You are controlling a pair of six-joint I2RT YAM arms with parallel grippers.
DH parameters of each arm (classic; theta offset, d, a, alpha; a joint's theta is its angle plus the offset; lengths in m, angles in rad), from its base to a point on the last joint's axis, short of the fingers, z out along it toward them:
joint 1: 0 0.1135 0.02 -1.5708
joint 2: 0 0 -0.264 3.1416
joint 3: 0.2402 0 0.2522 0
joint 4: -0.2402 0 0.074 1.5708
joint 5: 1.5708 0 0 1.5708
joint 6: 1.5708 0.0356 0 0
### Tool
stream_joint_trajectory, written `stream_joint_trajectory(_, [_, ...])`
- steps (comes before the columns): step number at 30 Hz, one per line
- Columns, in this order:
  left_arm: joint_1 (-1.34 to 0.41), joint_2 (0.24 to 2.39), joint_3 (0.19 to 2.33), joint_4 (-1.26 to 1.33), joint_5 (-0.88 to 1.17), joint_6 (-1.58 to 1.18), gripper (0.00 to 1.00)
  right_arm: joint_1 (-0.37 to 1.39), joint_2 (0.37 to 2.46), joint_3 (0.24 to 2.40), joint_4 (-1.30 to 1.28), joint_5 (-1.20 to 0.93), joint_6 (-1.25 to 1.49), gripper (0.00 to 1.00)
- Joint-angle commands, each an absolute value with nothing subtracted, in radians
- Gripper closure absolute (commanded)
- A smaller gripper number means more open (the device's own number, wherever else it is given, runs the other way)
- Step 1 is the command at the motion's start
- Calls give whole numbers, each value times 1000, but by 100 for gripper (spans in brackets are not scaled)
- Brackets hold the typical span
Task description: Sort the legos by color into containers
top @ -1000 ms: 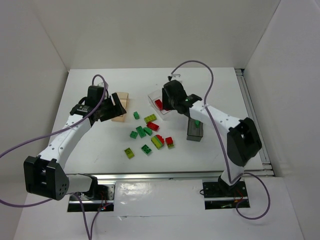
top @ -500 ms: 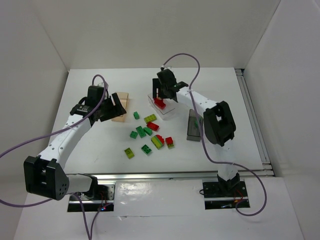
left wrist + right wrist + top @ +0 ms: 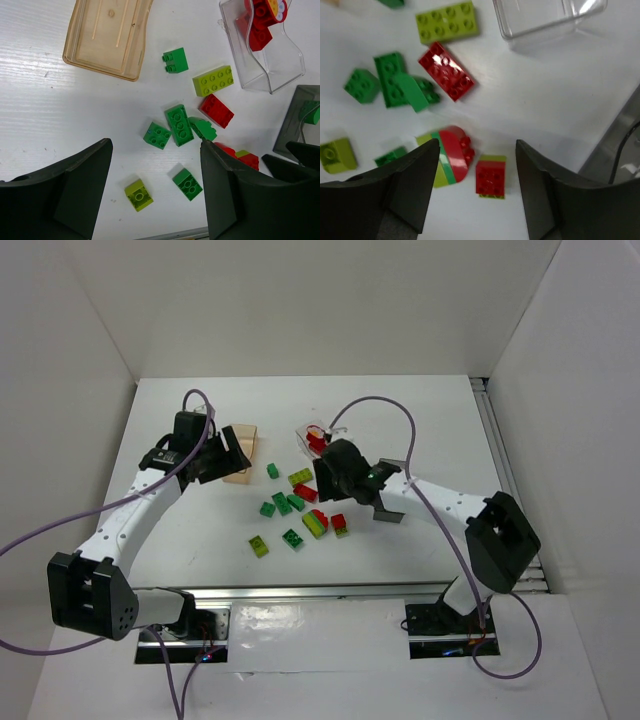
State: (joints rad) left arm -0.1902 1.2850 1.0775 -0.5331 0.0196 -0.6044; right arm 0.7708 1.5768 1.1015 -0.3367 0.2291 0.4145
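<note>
**Sorting in progress:** The right gripper is hovering over the loose legos at the middle of the white table, its fingers spread wide and gripping nothing. Framed between those fingers in the wrist view, a rounded red-green-yellow stack and a small red-on-yellow-green pair are lying side by side. A long red brick is resting at 11 o'clock from them, and a long yellow-green brick is lying beyond it toward 12.

The left gripper, likewise spread and empty, is hanging off the pile's 10 o'clock side, just beside the tan tub. The clear tub is sitting at 1 o'clock from the pile and holding red bricks. The dark grey tub is sitting at 3 o'clock, partly behind the right arm, with a green brick inside. A small green brick is lying on the table between the tan and clear tubs.
</note>
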Motion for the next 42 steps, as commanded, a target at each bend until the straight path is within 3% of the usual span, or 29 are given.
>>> stream_joint_trajectory(1, [-184, 1275, 1103, -532, 12, -594, 21, 761, 1539, 1016, -354, 221, 462, 28])
stream_joint_trajectory(6, [-184, 1275, 1103, -532, 32, -594, 21, 770, 1568, 1015, -307, 173, 433, 26])
stream_joint_trajectory(8, [-184, 1275, 1103, -532, 32, -594, 21, 779, 1604, 1038, -298, 173, 399, 33])
stream_joint_trajectory(25, [-193, 1316, 1103, -523, 57, -572, 21, 788, 1950, 1364, -347, 135, 183, 34])
stream_joint_trajectory(31, [-193, 1316, 1103, -523, 57, -572, 21, 788, 2043, 1439, -357, 135, 155, 25])
stream_joint_trajectory(35, [-193, 1316, 1103, -523, 48, -572, 21, 788, 2082, 1480, -357, 135, 155, 25])
stream_joint_trajectory(37, [-193, 1316, 1103, -523, 38, -572, 21, 788, 2092, 1492, -357, 126, 155, 32])
stream_joint_trajectory(39, [-193, 1316, 1103, -523, 38, -572, 21, 798, 2074, 1493, -385, 153, 169, 47])
stream_joint_trajectory(42, [-193, 1307, 1103, -532, 20, -572, 21, 807, 1952, 1435, -374, 199, 195, 58])
